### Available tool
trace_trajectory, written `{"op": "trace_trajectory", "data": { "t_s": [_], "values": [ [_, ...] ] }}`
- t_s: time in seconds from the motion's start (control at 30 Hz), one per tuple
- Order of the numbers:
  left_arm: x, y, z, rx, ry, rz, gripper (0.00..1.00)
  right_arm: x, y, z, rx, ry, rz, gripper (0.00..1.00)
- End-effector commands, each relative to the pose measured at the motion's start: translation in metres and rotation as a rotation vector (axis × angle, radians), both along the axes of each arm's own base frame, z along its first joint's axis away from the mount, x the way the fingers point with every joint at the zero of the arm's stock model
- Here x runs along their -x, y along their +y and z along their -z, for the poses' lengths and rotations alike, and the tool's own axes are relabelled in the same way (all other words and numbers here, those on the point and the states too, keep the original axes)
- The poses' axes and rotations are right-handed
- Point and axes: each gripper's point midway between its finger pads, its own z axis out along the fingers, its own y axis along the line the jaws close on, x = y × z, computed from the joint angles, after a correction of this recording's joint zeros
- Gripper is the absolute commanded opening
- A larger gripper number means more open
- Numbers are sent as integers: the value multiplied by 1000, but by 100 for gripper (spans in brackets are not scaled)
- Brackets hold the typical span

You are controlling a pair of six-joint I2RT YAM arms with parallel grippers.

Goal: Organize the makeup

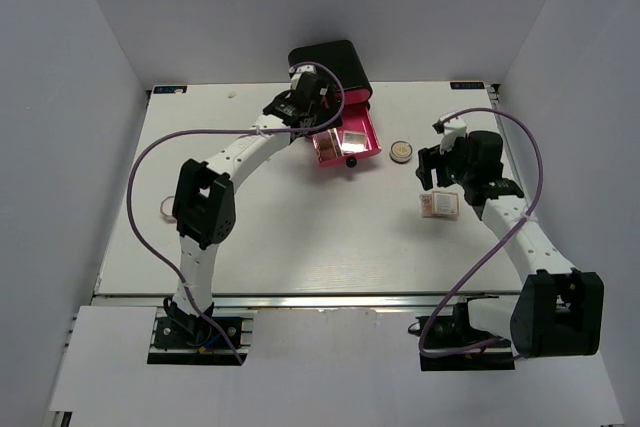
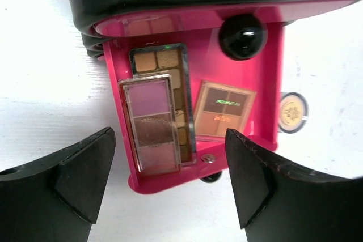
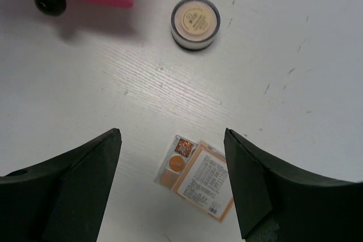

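**Right arm's pick: loose square palette, then the drawer**

Top view: the left pincer (image 1: 315, 117) is hanging wide open and empty over the pulled-out pink drawer (image 1: 375, 137) of the black box (image 1: 335, 57). The right pincer (image 1: 430, 175) is also standing open and empty, just above the square palette (image 1: 440, 205), which is lying loose on the worktop (image 1: 300, 237). The round gold compact (image 1: 401, 152) is sitting outside the drawer, just beside its right wall.

Left wrist: the drawer is carrying three items. The pink-shade palette (image 2: 150, 126) is lying on the long tan palette (image 2: 159, 59) at the left. The brown quad palette (image 2: 224, 109) is lying flat at the right. Bare floor is showing mostly above the quad palette, by the drawer knob (image 2: 242, 36). My read: the left arm is crowding the drop zone and should clear out first.

Right wrist: the square palette is lying label-up, skewed against the jaw line, low between the fingers.
- Turn the wrist until the jaws are facing two opposite edges.
- Come straight down and pinch the thin sides.
- It's flat, so the tips likely need to be grazing the worktop or they'll ride over it.
- The compact is well apart, so there's little collision risk.
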Motion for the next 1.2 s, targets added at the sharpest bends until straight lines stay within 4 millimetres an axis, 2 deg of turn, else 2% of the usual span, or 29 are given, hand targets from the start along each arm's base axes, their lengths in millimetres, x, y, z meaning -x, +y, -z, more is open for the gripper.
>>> {"op": "trace_trajectory", "data": {
  "t_s": [0.0,0.07,0.13,0.2,0.27,0.3,0.33,0.37,0.4,0.47,0.5,0.53,0.6,0.63,0.73,0.87,1.17],
  "values": [
    [11,-1,-80,90,-139,33,88,-4,-12,-3,-9,54,101,78],
    [19,11,-97,82,-196,26,98,-1,-23,16,8,146,191,78],
    [27,26,-103,67,-230,18,98,3,-34,35,40,221,260,79],
    [42,50,-104,63,-260,-26,98,5,-37,47,47,262,285,83],
    [49,73,-102,80,-270,-59,98,4,-36,52,41,276,291,89],
    [57,91,-100,93,-272,-81,98,5,-37,60,48,301,295,89],
    [61,99,-98,109,-265,-105,98,7,-37,66,51,328,298,89],
    [68,110,-105,121,-276,-122,98,6,-44,75,81,358,336,89],
    [73,123,-92,108,-250,-142,98,7,-46,81,86,388,358,89],
    [82,135,-87,101,-237,-162,98,12,-50,91,99,448,390,89],
    [88,144,-93,110,-252,-177,98,14,-52,98,108,468,404,89],
    [94,148,-83,101,-233,-181,98,14,-53,100,109,470,412,90],
    [102,156,-84,108,-238,-194,98,13,-58,100,125,444,436,89],
    [107,159,-74,97,-218,-197,98,12,-59,101,129,443,440,89],
    [118,163,-62,100,-192,-209,98,17,-61,108,141,471,446,89],
    [125,164,-55,128,-183,-216,98,21,-67,115,147,487,474,89],
    [129,164,-52,140,-180,-217,98,24,-76,127,156,505,501,89]
  ]
}}
